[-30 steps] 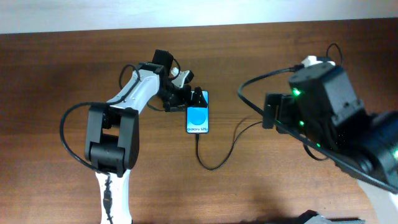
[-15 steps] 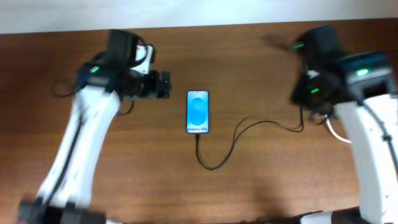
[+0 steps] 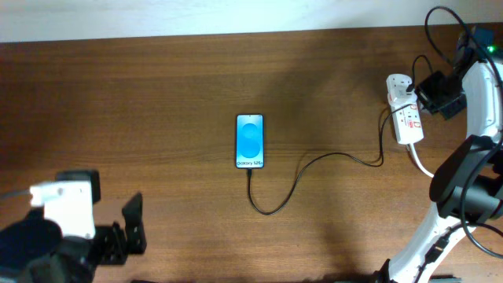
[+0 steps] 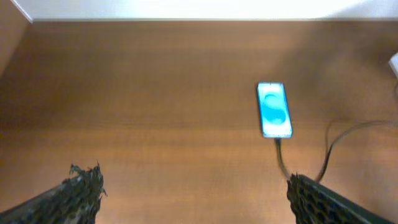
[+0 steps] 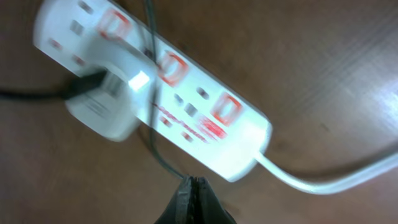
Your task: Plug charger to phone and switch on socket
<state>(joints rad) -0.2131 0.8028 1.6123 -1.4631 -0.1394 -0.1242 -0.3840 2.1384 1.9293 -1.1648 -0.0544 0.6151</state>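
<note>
Two grippers are seen. Right gripper (image 5: 194, 198) is clenched with nothing held, its tips set just beside the long edge of the socket (image 5: 186, 106); contact cannot be told. Adapter (image 5: 109, 102) is seated at one end of the strip, and the white cord (image 5: 323, 180) exits the other. Left gripper (image 4: 194, 180) is spread wide and empty, well apart from the phone (image 3: 250, 141). Phone is laid flat mid-table (image 3: 157, 94), screen lit blue. Charger (image 3: 292, 182) is looped from the socket side to the phone's bottom edge.

Dark brown wood-grain table (image 3: 157, 94) w/ pale white strip (image 3: 157, 16) along far edge, top of overhead & left-wrist views.
</note>
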